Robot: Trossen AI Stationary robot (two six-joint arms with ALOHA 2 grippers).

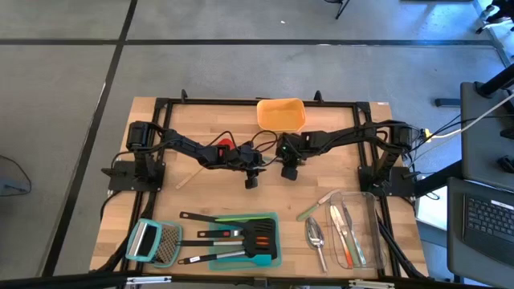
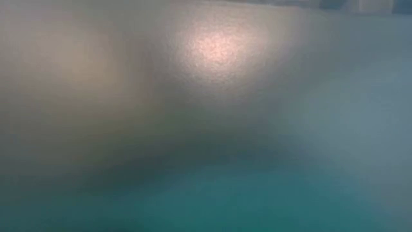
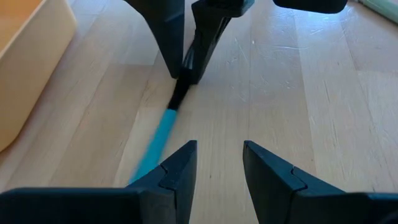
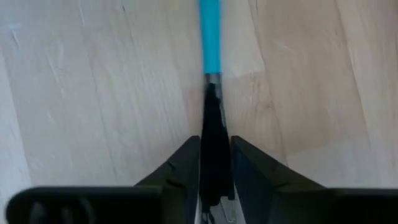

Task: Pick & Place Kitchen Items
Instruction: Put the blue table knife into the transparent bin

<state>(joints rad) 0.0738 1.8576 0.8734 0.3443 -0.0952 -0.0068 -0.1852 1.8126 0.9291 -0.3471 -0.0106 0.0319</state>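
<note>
1. You work on a wooden table (image 1: pixel 217 193) ringed by a black frame, with grey floor around it; the low view is blurred and tells you nothing.
2. At the near left edge lies a metal box grater (image 1: pixel 152 241) with a light-blue handle, just beside the frame rail.
3. Just right of it, a teal tray (image 1: pixel 271 218) holds black turners (image 1: pixel 259 234) and other long-handled utensils; several handles stick out past its left edge over bare wood.
4. Your left gripper (image 1: pixel 252 181) hangs over the table's middle. Its fingers (image 3: pixel 180 171) stand parted with nothing between them.
5. Your right gripper (image 4: pixel 215 163) sits just right of it, near the centre. Its jaws are closed on the dark end of a slim utensil with a light-blue handle (image 4: pixel 209 37), which stretches out over bare wood; the left wrist view shows the same utensil (image 3: pixel 158 140) running toward the left gripper.
6. Behind both grippers, an orange container (image 1: pixel 281 114) rests at the far edge; the two arms nearly meet in front of it, so room there is tight.
7. A pale stick (image 1: pixel 188 177) lies on the open wood left of centre.
8. Near right, silver spoons (image 1: pixel 316 234) lie on the wood just beside a clear container (image 1: pixel 371 210) holding cutlery, close to the right rail.
</note>
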